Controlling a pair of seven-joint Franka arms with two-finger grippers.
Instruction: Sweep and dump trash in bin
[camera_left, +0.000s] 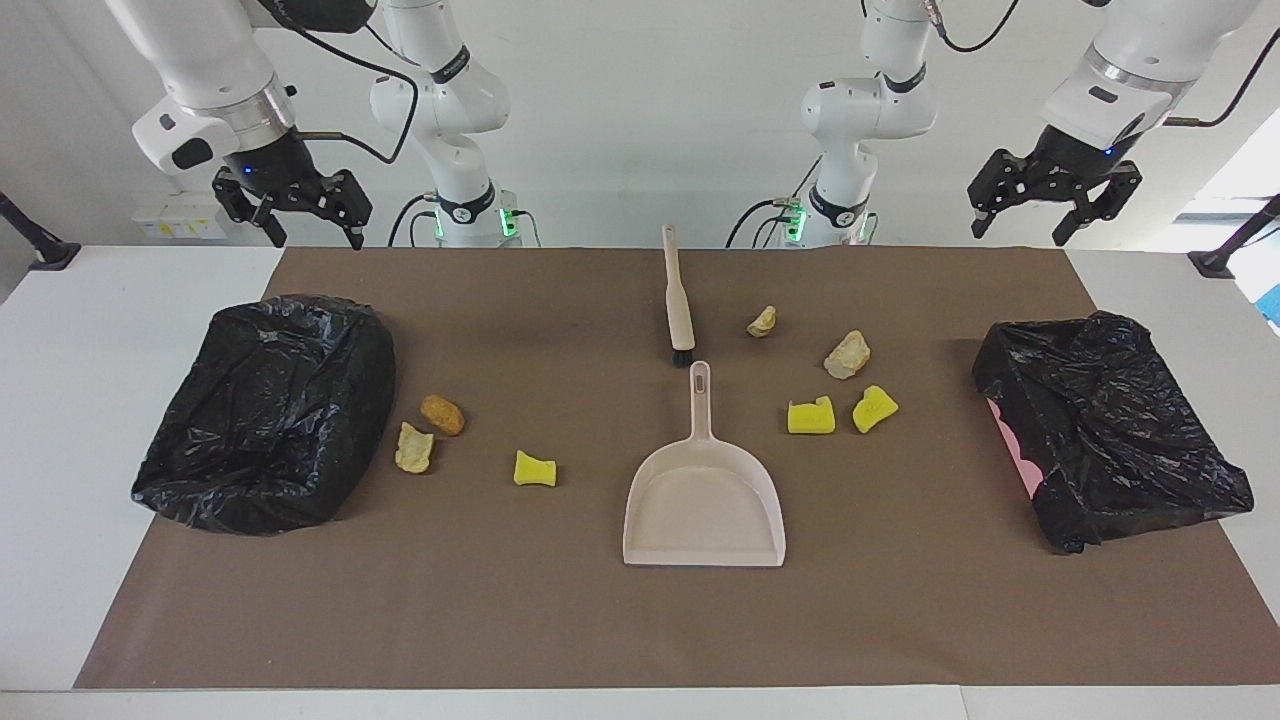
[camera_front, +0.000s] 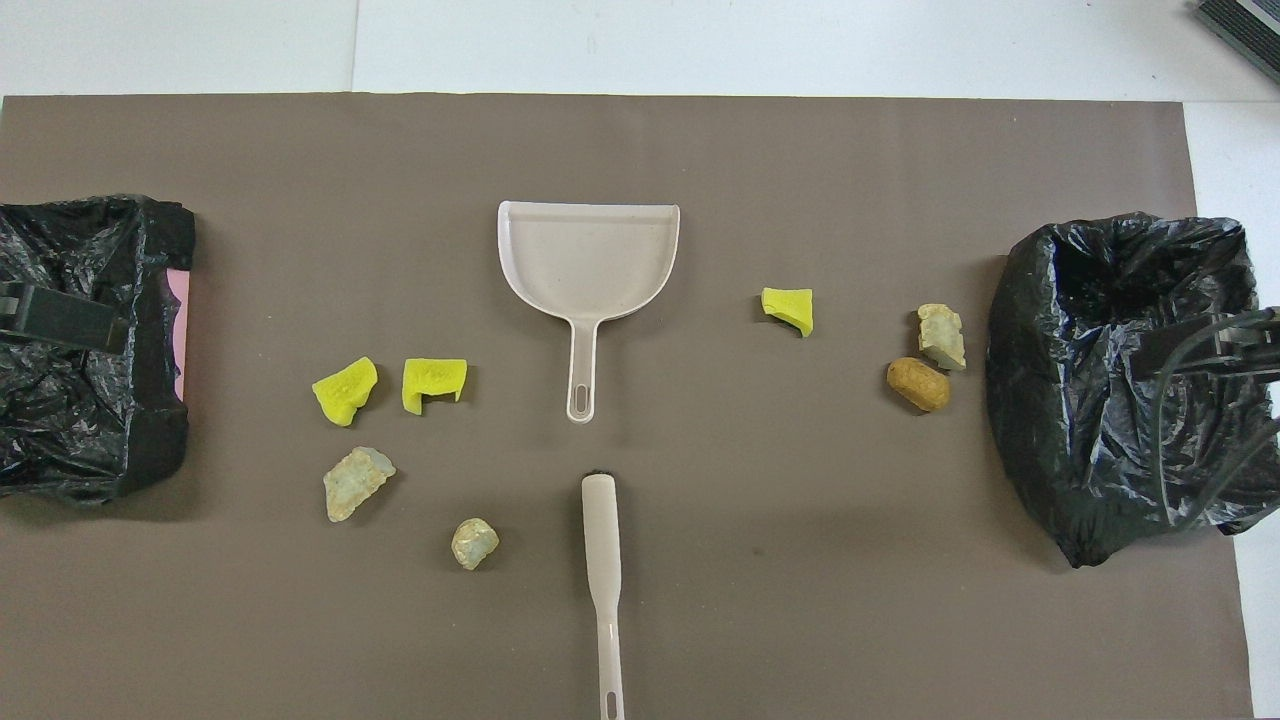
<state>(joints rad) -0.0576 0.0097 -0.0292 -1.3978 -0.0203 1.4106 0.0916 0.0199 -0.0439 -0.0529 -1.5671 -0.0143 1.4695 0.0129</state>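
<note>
Several trash scraps lie on the brown mat. A yellow sponge chunk (camera_left: 535, 468), a brown lump (camera_left: 442, 414) and a tan lump (camera_left: 413, 447) sit beside the black-bagged bin (camera_left: 270, 410) at the right arm's end. Two yellow chunks (camera_left: 811, 415) (camera_left: 874, 408) and two tan lumps (camera_left: 848, 354) (camera_left: 762, 321) lie toward the other bagged bin (camera_left: 1110, 420). The beige dustpan (camera_left: 705, 490) and brush (camera_left: 678, 300) lie in the middle, the dustpan's handle pointing at the brush's bristles. My right gripper (camera_left: 315, 235) and left gripper (camera_left: 1025, 228) hang open and empty, high over the bins at their own ends.
The brown mat (camera_left: 640, 620) covers most of the white table (camera_left: 90, 330). The brush lies nearer to the robots than the dustpan, whose mouth faces away from them. Pink shows under the bag of the bin at the left arm's end.
</note>
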